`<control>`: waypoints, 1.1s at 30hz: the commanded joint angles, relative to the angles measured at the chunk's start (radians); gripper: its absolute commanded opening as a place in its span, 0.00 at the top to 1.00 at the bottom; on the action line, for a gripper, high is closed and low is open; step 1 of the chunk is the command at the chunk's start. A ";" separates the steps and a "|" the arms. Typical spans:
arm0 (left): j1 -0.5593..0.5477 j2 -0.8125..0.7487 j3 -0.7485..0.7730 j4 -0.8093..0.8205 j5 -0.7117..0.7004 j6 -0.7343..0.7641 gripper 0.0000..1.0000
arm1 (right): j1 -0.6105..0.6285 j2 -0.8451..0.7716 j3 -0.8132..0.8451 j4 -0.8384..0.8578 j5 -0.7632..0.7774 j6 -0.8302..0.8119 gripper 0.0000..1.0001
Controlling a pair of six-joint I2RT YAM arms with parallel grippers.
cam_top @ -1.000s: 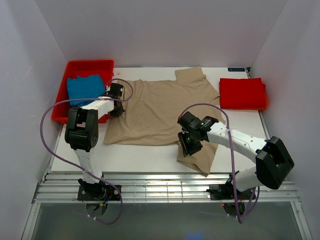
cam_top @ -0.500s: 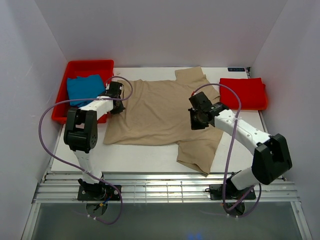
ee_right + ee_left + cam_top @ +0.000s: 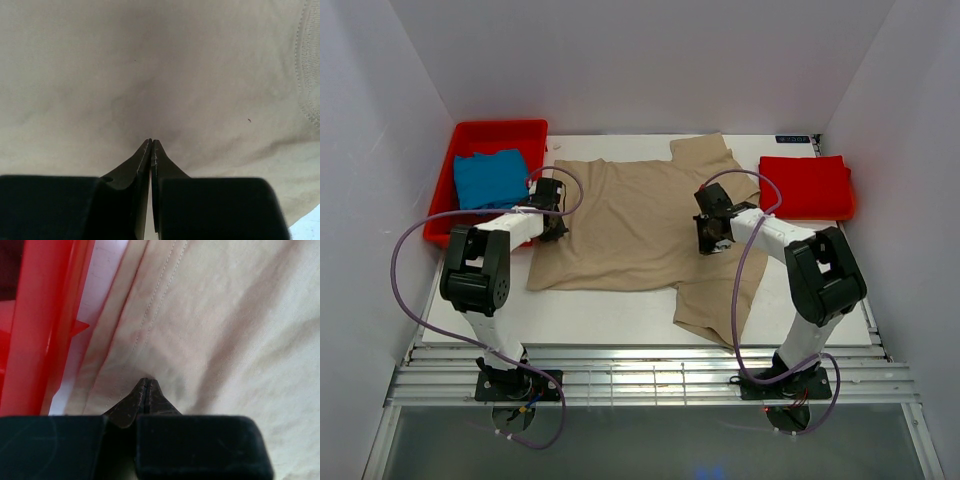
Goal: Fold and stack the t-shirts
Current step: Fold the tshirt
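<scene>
– Left gripper (image 3: 552, 212) first, in the top view: it is sitting low on the left edge of the tan t-shirt (image 3: 640, 220), just beside the red tray (image 3: 490, 128) that is holding the blue t-shirt (image 3: 492, 178). And the other one?

– The right gripper (image 3: 710, 235) is pressing on the shirt's right part, between the two sleeves. The tan shirt is lying spread on the table (image 3: 610, 310). The red t-shirt (image 3: 807, 187) is lying folded at the far right.

– In the left wrist view, the left gripper (image 3: 145, 382) is pinching a small pucker of tan cloth (image 3: 225, 315) near the stitched hem, with the jaws together.

– The right wrist view is showing the same: the right gripper (image 3: 151, 142) is clamping the tan cloth (image 3: 150, 65), and wrinkles are running toward the tips.

– So I am judging that the first fold of the tan shirt is still to come.

– I am agreeing. The next move is asking both arms to open their grippers and let go of the cloth.
</scene>
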 commanded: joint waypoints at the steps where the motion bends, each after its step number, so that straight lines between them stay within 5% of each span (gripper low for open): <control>1: -0.005 0.004 -0.039 -0.006 0.002 -0.005 1.00 | -0.001 -0.046 -0.034 0.032 0.014 -0.020 0.92; 17: -0.014 -0.062 -0.168 -0.080 -0.030 -0.062 1.00 | -0.001 -0.183 -0.287 -0.027 -0.017 0.036 0.92; 33: -0.031 -0.177 -0.187 -0.118 0.008 -0.076 1.00 | 0.001 -0.250 -0.235 -0.100 -0.016 0.036 0.92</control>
